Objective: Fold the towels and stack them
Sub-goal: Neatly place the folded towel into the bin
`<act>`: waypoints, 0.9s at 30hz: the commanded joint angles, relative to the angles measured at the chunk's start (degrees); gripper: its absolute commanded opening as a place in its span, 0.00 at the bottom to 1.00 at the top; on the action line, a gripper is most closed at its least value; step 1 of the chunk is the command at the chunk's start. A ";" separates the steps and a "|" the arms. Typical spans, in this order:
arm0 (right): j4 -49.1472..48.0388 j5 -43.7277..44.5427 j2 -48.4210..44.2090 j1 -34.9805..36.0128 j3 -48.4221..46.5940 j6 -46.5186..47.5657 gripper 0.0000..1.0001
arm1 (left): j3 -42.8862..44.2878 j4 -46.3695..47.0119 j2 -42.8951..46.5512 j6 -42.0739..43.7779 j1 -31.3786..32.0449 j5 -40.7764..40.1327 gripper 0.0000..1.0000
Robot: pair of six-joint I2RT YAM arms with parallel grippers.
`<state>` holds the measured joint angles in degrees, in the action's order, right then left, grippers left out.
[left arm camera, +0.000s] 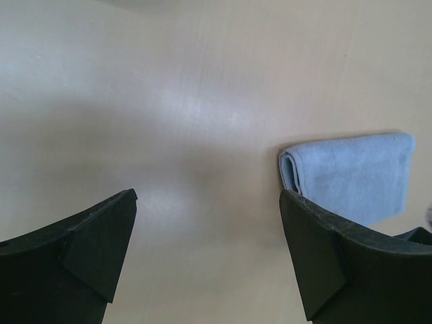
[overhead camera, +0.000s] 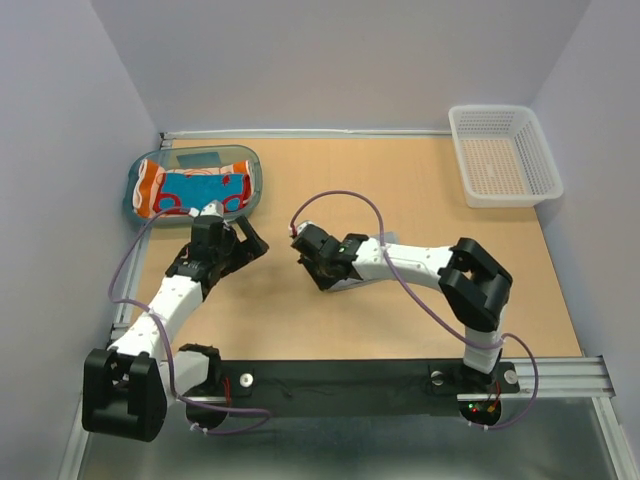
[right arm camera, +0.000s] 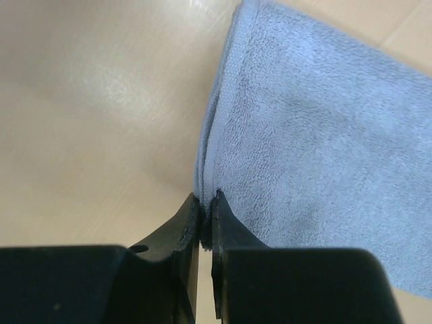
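Note:
A folded pale blue-grey towel (right arm camera: 317, 155) lies flat on the wooden table. My right gripper (right arm camera: 206, 197) is shut on the towel's folded edge, which shows pinched between the two black fingers. In the top view this gripper (overhead camera: 308, 252) sits low at mid-table and hides most of that towel. My left gripper (left arm camera: 208, 196) hangs open over bare wood, and the same towel (left arm camera: 354, 177) lies just beyond its right finger. In the top view it (overhead camera: 243, 240) is near the tray. Folded orange (overhead camera: 150, 190) and teal-blue (overhead camera: 195, 185) towels lie in the tray.
The translucent teal tray (overhead camera: 254, 168) stands at the back left, close to the left wall. A white mesh basket (overhead camera: 505, 112) stands at the back right corner. Grey walls close in the table on three sides. Purple cables loop over both arms.

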<state>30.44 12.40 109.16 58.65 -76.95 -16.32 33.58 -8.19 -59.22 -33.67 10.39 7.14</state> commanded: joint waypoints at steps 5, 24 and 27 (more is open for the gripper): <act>-13.38 -6.60 -8.79 -2.93 4.87 -4.51 0.00 | -1.77 12.40 -5.10 -12.19 2.34 12.81 0.99; -22.79 -8.71 -11.95 -4.16 11.20 -9.08 0.01 | -4.05 28.22 -18.82 -27.05 15.36 7.90 0.98; -24.10 -8.54 -12.57 -4.25 12.08 -9.87 0.00 | -5.54 30.33 -19.35 -28.81 16.06 6.67 0.94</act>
<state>11.84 4.03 99.81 54.68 -65.93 -24.38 29.87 17.39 -78.52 -58.98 25.52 16.29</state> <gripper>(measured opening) 0.110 0.959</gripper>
